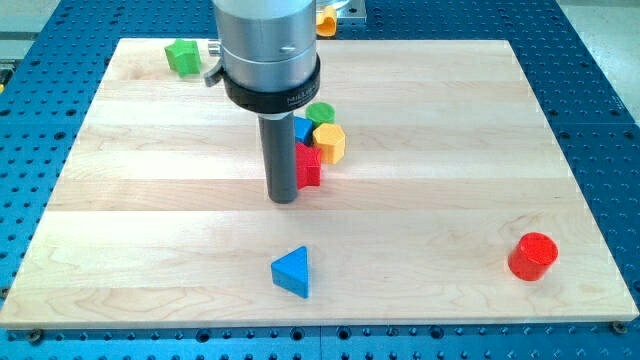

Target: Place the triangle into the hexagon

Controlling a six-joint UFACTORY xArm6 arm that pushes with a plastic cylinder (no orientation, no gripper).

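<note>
A blue triangle block (292,271) lies near the view's bottom, a little left of centre. A yellow hexagon block (330,142) sits near the board's middle, in a tight cluster with a red block (309,166), a blue block (303,129) and a green round block (321,113). My rod comes down from the grey arm body (265,50), and my tip (284,199) rests on the board just left of the red block, touching or nearly touching it. The tip is well above the triangle in the view. The rod hides part of the cluster.
A green star-like block (183,56) sits at the board's top left. A red cylinder (532,256) stands at the bottom right. A yellow-orange object (327,18) lies off the board at the top edge. The wooden board (150,200) lies on a blue perforated table.
</note>
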